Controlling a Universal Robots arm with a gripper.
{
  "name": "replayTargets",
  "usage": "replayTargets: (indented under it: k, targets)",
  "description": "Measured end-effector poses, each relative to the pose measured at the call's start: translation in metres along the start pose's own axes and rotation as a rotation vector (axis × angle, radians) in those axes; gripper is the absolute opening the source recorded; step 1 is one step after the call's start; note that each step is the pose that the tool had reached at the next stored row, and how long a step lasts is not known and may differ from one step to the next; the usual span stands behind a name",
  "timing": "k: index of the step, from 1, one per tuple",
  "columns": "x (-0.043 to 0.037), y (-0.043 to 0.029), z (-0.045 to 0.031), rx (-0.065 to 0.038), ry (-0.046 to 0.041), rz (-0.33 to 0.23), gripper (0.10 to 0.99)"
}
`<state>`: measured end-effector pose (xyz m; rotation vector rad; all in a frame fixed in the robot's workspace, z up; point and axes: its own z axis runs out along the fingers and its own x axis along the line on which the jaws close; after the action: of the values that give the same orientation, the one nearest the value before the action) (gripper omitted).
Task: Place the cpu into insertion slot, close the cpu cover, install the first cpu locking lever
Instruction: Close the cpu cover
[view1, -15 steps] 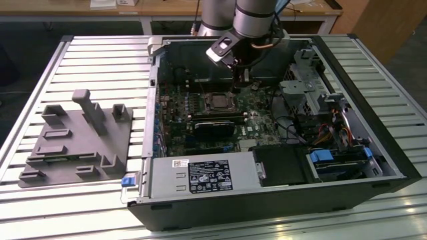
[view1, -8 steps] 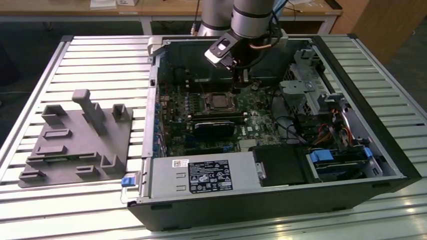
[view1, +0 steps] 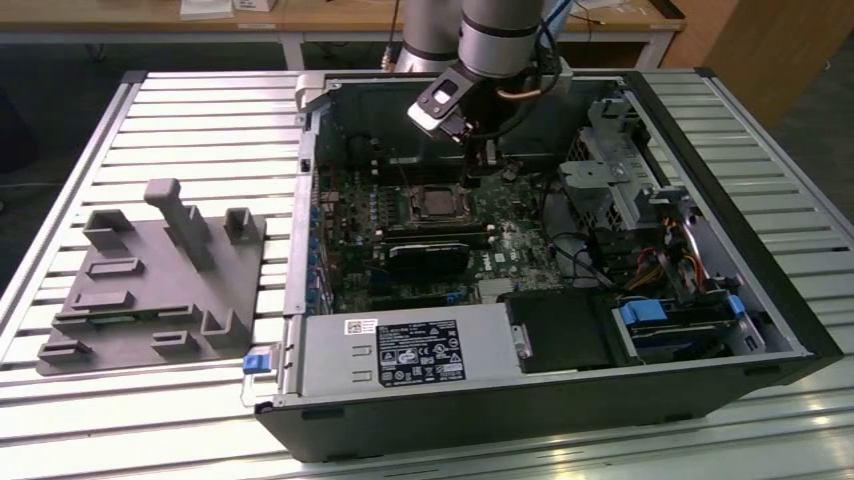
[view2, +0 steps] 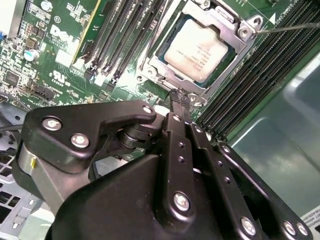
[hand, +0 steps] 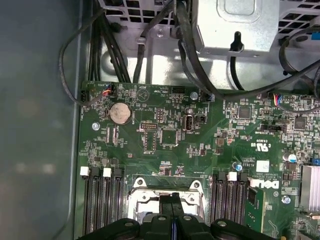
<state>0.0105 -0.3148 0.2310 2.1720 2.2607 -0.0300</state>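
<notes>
The cpu (view2: 200, 47) lies beneath the cpu cover (view2: 225, 17); the gripper (view2: 176, 98), pinched closed at its rim, could slip, gouging the motherboard (view2: 60, 65).

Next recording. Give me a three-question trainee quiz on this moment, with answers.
1. True or false: the cpu lies framed by the cpu cover.
2. The gripper is: A wide open, B shut, C clamped on the cpu.
3. Fill in: the grey fixture tray lies on the exterior view's ___ of the computer case.
Key: 1 true; 2 B; 3 left.
</notes>
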Motion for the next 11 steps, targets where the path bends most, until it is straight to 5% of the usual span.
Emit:
replayTargets:
  k: [11]
  targets:
    - [-0.0034,-0.0161,0.0016,-0.009,-0.0006,-0.020,0.106]
